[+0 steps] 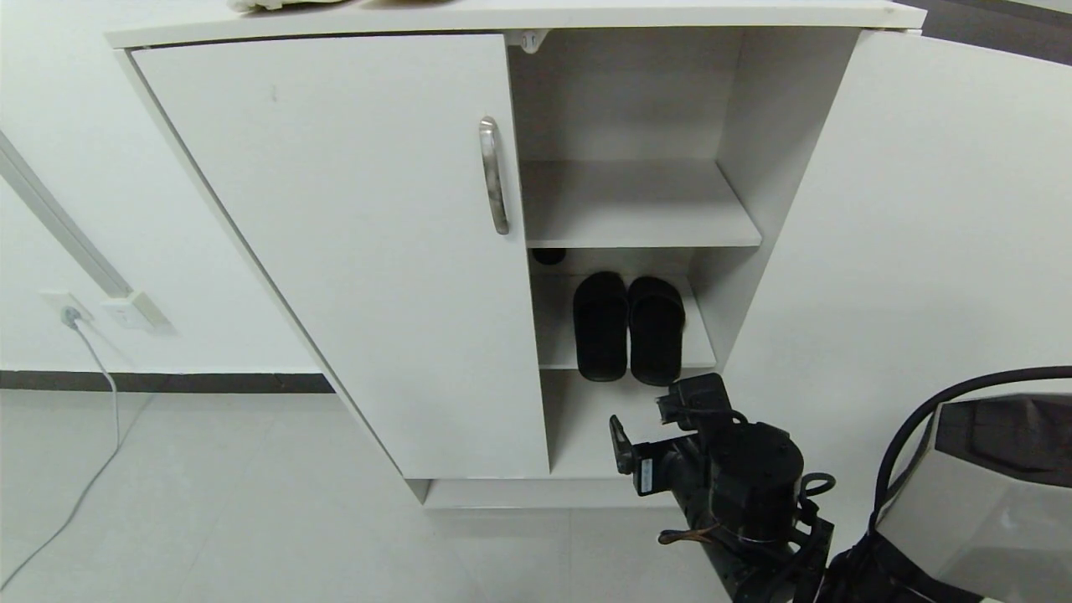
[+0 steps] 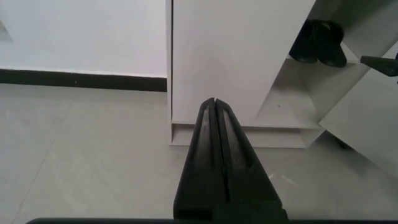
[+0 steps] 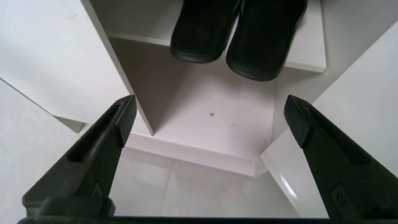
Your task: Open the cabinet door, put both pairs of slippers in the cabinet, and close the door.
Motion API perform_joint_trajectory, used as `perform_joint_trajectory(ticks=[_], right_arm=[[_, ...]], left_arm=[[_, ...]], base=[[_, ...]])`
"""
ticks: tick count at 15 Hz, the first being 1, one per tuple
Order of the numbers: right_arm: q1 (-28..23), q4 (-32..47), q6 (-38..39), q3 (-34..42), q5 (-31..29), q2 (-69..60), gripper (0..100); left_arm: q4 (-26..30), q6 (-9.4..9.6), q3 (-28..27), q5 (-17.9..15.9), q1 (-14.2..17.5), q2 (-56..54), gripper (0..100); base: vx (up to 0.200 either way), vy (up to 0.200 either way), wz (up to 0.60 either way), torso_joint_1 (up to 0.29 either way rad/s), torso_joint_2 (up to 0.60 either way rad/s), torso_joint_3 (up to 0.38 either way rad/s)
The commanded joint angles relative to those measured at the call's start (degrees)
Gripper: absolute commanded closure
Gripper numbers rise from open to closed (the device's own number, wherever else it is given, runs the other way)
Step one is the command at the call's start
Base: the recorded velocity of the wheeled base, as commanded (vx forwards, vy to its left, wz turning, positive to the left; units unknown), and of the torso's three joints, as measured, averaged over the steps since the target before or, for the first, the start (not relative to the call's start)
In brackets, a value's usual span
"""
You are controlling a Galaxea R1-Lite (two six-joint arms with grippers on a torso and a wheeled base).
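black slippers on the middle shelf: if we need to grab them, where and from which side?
Take the black slippers by their near ends, coming straight in from the front. They lie flat, side by side, and those ends stick out past the shelf front edge, so a finger could likely slip under the sole. The right gripper is open, just in front.

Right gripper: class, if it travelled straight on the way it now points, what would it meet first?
Probably the bare floor of the bottom compartment. The open right gripper aims below the shelf holding the slippers, so it should pass under them; depth is unclear.
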Motion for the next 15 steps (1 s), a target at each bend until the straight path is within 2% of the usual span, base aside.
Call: perform_joint_trajectory(ticks=[1, 15], right_arm=[[0.19, -0.03, -0.02, 0.27, 0.01, 0.24, 0], [0.02, -0.12, -0.46, 0.01, -0.08, 0.15, 0]], left_arm=[[0.0, -0.04, 0.01, 0.0, 0.0, 0.0, 100], [0.0, -0.13, 0.01, 0.09, 0.0, 0.0, 100]], base=[[0.0, 0.0, 0.0, 0.0, 0.0, 0.0], [0.0, 0.0, 0.0, 0.003, 0.0, 0.179]])
